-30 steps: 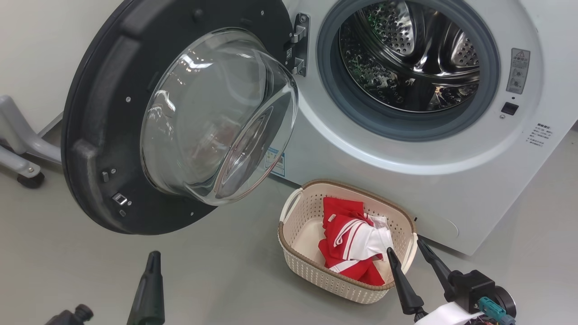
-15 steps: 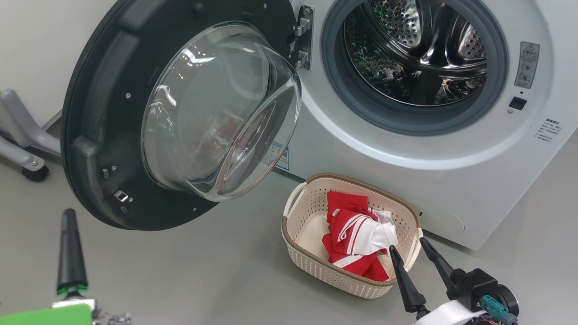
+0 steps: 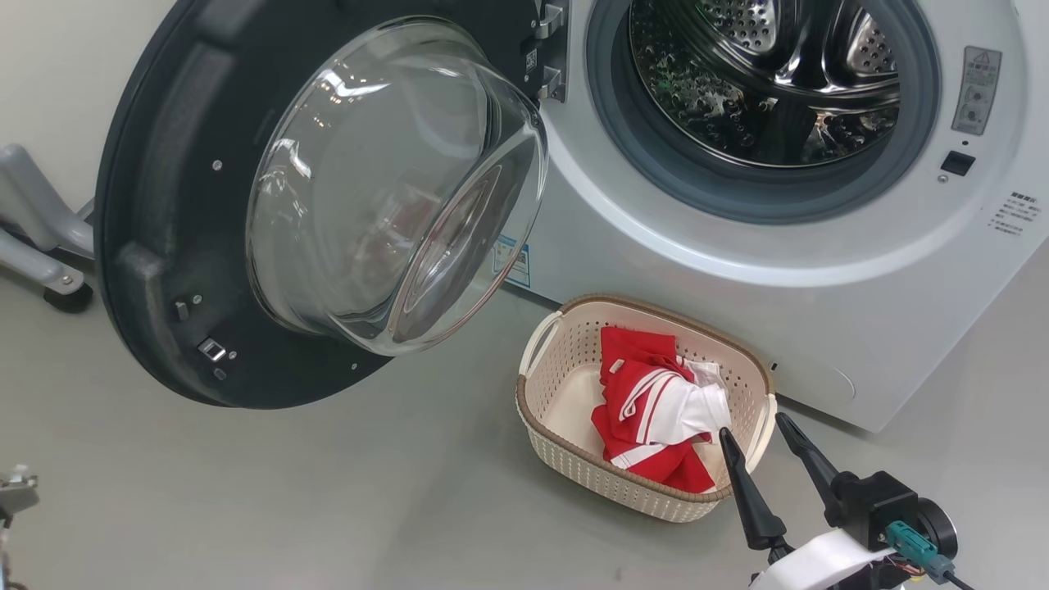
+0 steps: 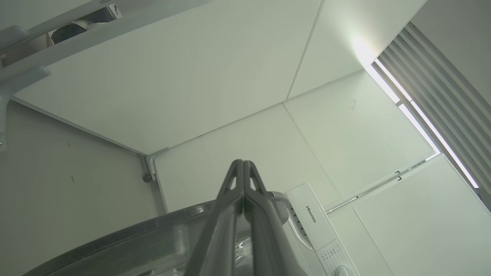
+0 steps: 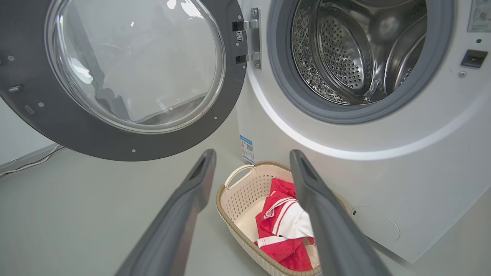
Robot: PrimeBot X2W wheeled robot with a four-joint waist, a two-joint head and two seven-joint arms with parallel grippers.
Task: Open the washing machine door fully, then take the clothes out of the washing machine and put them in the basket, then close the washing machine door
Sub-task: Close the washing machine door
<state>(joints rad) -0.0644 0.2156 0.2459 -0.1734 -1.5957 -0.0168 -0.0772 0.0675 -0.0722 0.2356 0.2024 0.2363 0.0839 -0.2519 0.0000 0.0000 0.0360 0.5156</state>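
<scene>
Right end effector (image 3: 754, 426) spread wide, empty, by basket (image 3: 574, 474) rim | left end effector (image 4: 243, 163) pinched shut, empty | clothes (image 3: 656, 410) in basket, drum (image 3: 762, 82) looks bare | washing machine door (image 3: 164, 270) swung out left, hinge (image 3: 551, 49) on its right; left arm nearer for the close.

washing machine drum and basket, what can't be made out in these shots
- Head view: the drum floor nearest the front is hidden behind the grey gasket; its top is cut off by the frame edge.
- Right wrist view: the right side of the basket is hidden behind a finger of the right gripper.
- Both views: the clothes cover the basket floor under them.
- Head view: the warning label print is too small to read.
</scene>
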